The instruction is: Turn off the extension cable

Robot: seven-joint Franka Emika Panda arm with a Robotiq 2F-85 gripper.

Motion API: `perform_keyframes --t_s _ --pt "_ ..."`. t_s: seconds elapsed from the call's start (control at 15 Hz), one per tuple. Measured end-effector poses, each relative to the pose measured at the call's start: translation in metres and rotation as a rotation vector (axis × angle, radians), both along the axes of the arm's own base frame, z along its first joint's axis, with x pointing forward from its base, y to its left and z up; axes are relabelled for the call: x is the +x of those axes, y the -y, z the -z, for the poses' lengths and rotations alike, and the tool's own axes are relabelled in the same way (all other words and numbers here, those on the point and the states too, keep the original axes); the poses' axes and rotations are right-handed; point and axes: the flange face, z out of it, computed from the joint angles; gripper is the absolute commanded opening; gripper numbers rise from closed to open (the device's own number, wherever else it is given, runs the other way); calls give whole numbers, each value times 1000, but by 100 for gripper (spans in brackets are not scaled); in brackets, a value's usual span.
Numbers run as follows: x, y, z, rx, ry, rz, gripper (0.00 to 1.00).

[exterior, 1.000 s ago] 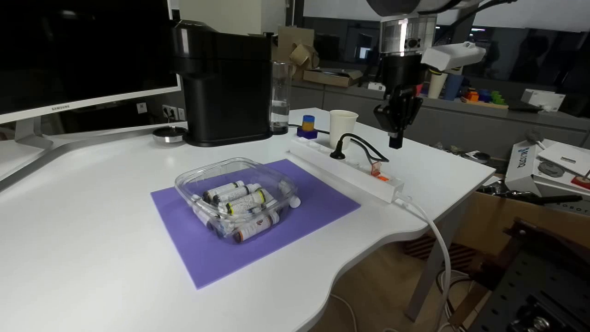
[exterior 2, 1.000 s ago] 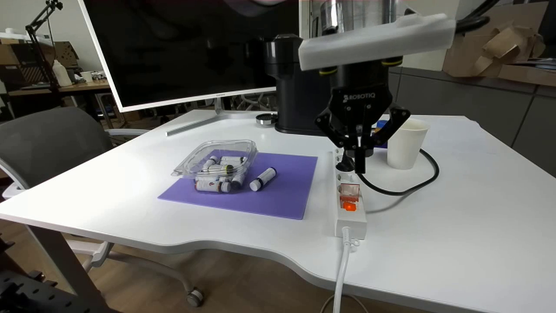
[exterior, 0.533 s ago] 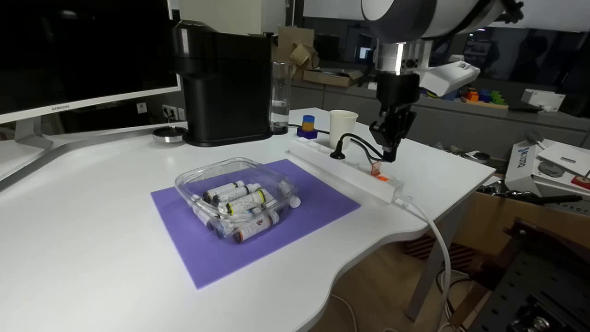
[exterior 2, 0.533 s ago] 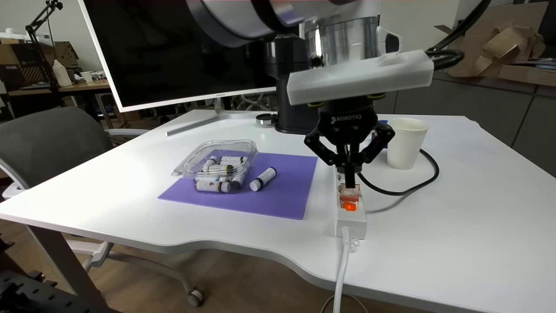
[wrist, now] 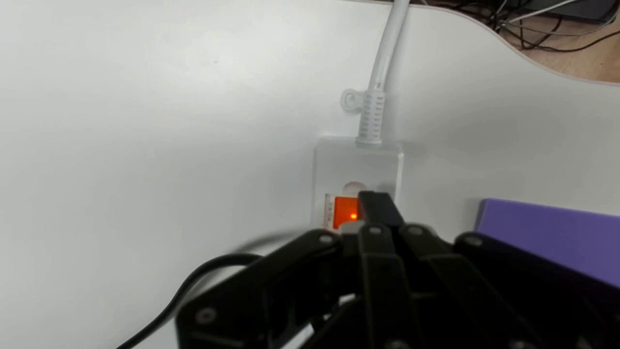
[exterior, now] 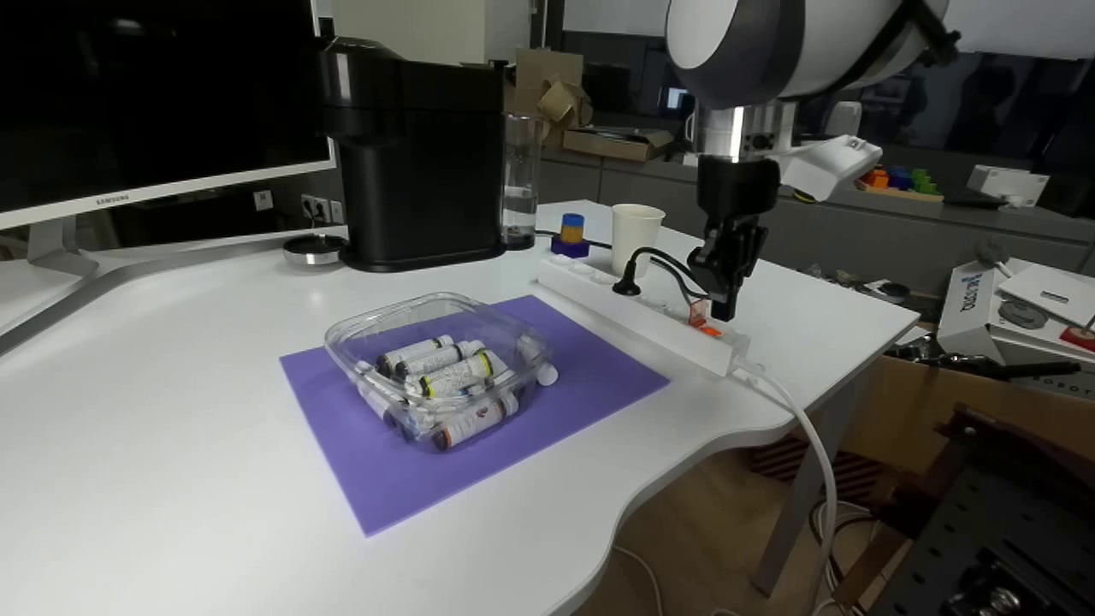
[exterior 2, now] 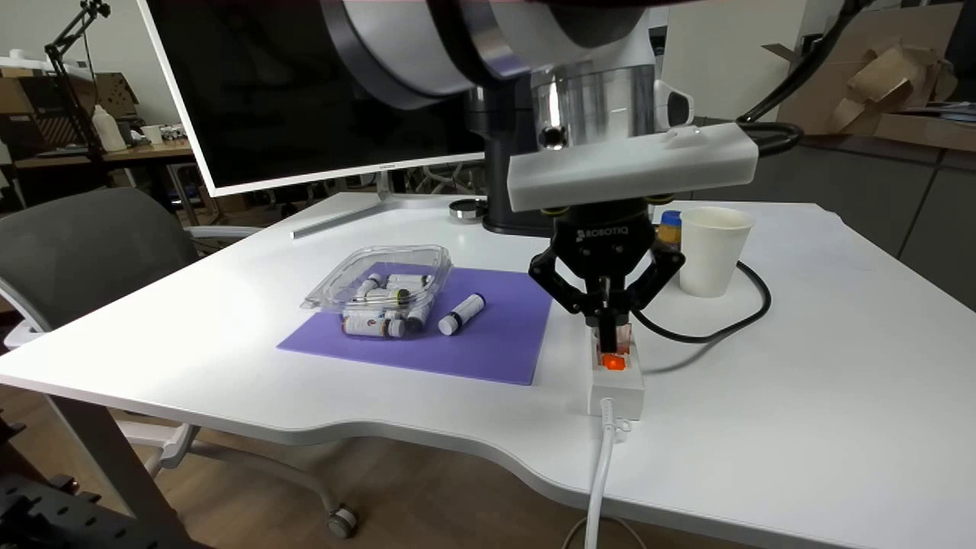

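Note:
The extension cable is a long white power strip, seen in both exterior views (exterior: pixel 654 332) (exterior 2: pixel 616 396) and the wrist view (wrist: pixel 339 160). Its orange-red switch (exterior: pixel 710 330) (exterior 2: pixel 614 363) is lit, with a bright spot in the wrist view (wrist: pixel 345 209). A clear reddish flap (exterior: pixel 698 310) stands up behind the switch. My gripper (exterior: pixel 723 311) (exterior 2: pixel 608 341) is shut and empty, pointing down just above the switch area. In the wrist view the fingertips (wrist: pixel 377 206) hide the switch's right part; contact cannot be told. A black plug (exterior: pixel 628 282) sits in the strip.
A white paper cup (exterior: pixel 636 235) and a black cord (exterior 2: pixel 732 329) are beside the strip. A clear plastic tray (exterior: pixel 342 342) of small bottles stands on a purple mat (exterior: pixel 376 505). A black coffee machine (exterior: pixel 419 162) and a monitor (exterior: pixel 154 94) stand farther back.
My gripper has come mostly straight down, from higher up to just over the switch area. It stays shut. The strip and the other objects have not moved.

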Motion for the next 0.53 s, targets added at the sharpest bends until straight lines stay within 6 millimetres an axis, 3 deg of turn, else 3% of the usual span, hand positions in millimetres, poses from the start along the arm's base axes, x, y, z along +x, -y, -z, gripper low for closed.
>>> perform_keyframes --t_s 0.53 --pt "9 11 10 -6 -19 -16 0"
